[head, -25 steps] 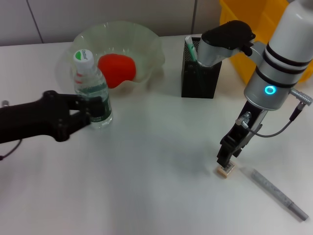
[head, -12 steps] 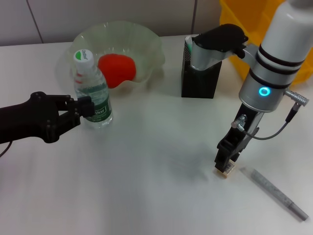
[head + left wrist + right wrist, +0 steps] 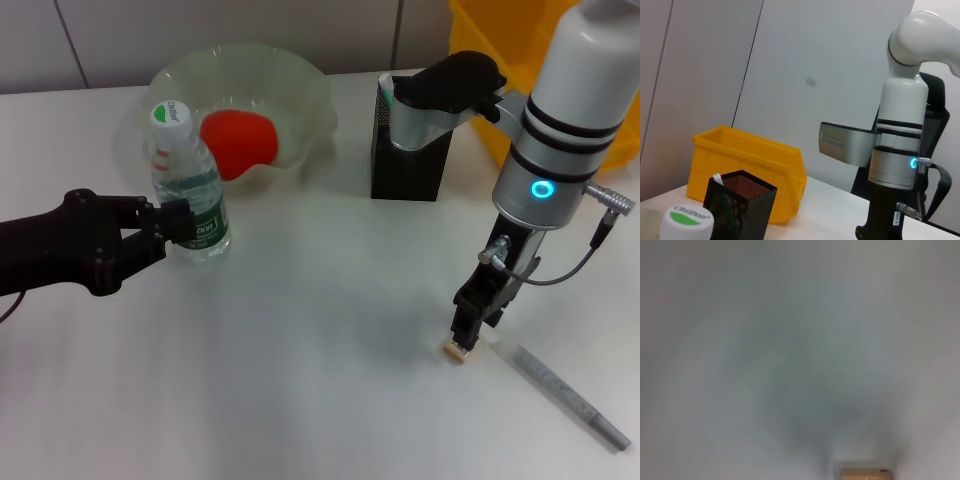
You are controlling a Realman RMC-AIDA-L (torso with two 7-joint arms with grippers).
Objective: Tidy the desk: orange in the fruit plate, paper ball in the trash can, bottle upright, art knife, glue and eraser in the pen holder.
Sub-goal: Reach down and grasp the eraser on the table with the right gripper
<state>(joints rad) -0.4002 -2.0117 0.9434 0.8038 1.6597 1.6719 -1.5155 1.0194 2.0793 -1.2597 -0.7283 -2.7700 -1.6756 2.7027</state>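
The clear bottle (image 3: 190, 190) stands upright on the white table, its green-marked cap (image 3: 686, 220) showing in the left wrist view. My left gripper (image 3: 172, 226) is nearly closed just left of it, fingertips close to the label. The tan eraser (image 3: 458, 350) lies on the table, and my right gripper (image 3: 468, 333) points down right over it, touching or nearly so; the eraser's edge (image 3: 865, 473) shows in the right wrist view. A grey art knife (image 3: 570, 395) lies to its right. The orange (image 3: 240, 142) rests in the fruit plate (image 3: 310, 95). The black mesh pen holder (image 3: 405, 160) holds a white-green stick. The paper ball is out of view.
A yellow bin (image 3: 495, 40) stands behind the pen holder at the back right, also seen as the yellow bin (image 3: 750, 160) in the left wrist view. My right forearm passes over the pen holder. Bare table lies between the bottle and the eraser.
My left gripper has barely moved; the bottle stays standing. The right gripper has shifted slightly right and turned above the eraser.
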